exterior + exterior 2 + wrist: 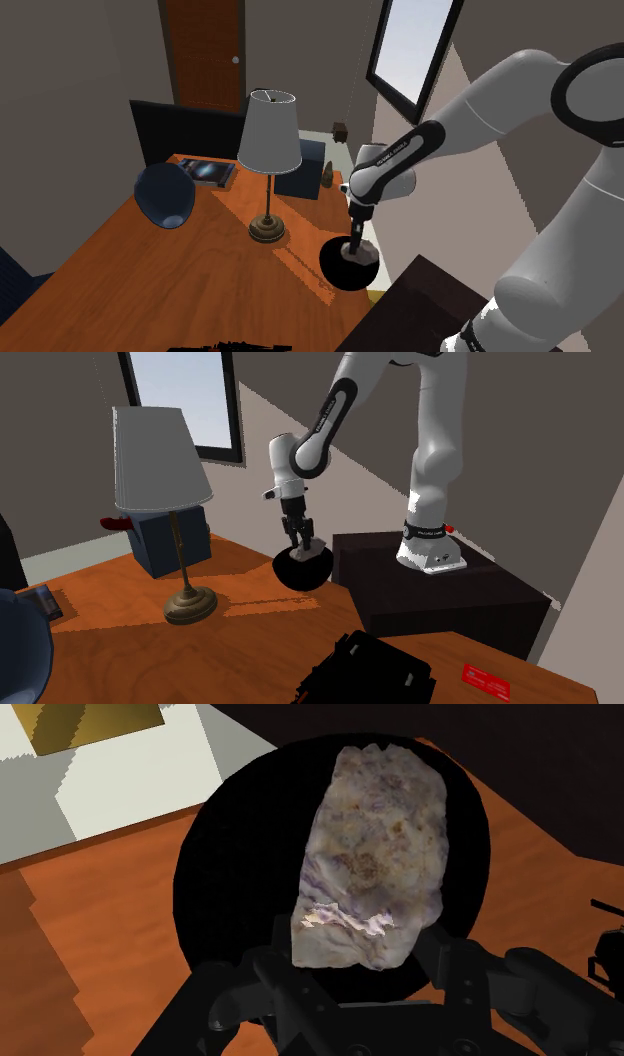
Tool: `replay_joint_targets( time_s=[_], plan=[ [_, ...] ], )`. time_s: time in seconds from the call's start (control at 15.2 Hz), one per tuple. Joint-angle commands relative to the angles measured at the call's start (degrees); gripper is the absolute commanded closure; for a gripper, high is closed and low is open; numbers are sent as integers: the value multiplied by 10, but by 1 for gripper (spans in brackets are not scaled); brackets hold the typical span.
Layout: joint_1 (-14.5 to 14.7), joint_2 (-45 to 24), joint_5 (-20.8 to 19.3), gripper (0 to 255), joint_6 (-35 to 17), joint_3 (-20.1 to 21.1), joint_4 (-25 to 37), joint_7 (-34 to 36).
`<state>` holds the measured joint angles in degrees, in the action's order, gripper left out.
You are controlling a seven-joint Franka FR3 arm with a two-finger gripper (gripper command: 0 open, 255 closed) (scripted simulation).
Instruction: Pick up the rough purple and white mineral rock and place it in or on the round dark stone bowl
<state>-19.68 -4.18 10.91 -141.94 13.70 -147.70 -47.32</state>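
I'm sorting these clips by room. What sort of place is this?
Probably a home study or bedroom: a wooden desk bearing a shaded table lamp, a window and a wooden door.

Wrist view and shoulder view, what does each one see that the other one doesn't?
The wrist view gives the rough rock up close, with its purple and white patches, set against the inside of the black bowl. The shoulder view gives the room: a lamp with a grey shade, a blue rounded thing, a book, a brown door, a window and the white arm. Both share the tool over the bowl and the orange-brown table.
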Motion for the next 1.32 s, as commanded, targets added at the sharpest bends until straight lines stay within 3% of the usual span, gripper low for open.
replay_joint_targets(
  time_s=[0.0, 0.46, 0.53, 0.86, 1.12, 1.25],
  plan=[
    [-1, -11, -2, 255, -12, -1, -1, -1],
    [-1, -12, -2, 255, -12, -1, -1, -1],
    [-1, -12, -2, 0, -12, -1, -1, -1],
    [-1, -12, -2, 0, -12, -1, -1, -1],
    [-7, 51, -1, 0, 73, -5, 21, -4],
    [-7, 51, -1, 0, 73, -5, 21, -4]
  ],
)
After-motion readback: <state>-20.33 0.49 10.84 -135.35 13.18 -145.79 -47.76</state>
